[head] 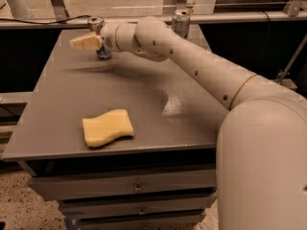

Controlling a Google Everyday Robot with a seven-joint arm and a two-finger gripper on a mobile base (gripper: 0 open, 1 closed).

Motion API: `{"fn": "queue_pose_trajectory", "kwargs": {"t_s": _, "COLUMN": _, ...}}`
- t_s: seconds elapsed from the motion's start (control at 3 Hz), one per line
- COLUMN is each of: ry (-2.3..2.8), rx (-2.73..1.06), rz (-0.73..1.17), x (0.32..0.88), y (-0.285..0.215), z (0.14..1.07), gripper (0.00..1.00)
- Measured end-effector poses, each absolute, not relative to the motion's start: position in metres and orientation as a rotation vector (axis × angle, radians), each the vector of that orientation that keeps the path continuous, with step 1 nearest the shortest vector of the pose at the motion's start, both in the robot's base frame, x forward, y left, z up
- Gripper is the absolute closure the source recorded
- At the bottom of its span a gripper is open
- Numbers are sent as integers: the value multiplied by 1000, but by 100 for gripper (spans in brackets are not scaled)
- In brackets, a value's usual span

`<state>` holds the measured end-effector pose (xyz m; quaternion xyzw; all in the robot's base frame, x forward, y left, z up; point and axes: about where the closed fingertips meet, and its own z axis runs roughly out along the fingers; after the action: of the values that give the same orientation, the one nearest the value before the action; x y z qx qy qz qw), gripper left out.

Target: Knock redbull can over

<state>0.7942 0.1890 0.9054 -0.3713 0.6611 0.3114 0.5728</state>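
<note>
The redbull can (97,25), slim and silver with blue at its foot, stands upright near the table's far left corner. My gripper (82,42) hangs just in front of the can and to its left, covering the can's middle. Its cream fingers (88,41) are wide apart and hold nothing. The fingertips point left, past the can. I cannot tell whether the wrist touches the can. My arm reaches in from the lower right across the table.
A wider silver-grey can (181,22) stands at the table's far edge, behind my arm. A yellow sponge (107,127) lies near the front left of the grey table (144,99). A rail runs behind the table, and drawers sit below it.
</note>
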Motion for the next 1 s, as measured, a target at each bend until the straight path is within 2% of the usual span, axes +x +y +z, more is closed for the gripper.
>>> {"fn": "queue_pose_trajectory", "kwargs": {"t_s": 0.67, "ry": 1572, "rx": -851, "rz": 749, "x": 788, "y": 194, "z": 891, "gripper": 64}}
{"fn": "queue_pose_trajectory", "kwargs": {"t_s": 1.0, "ry": 1596, "rx": -820, "rz": 744, "x": 773, "y": 176, "z": 885, "gripper": 87}}
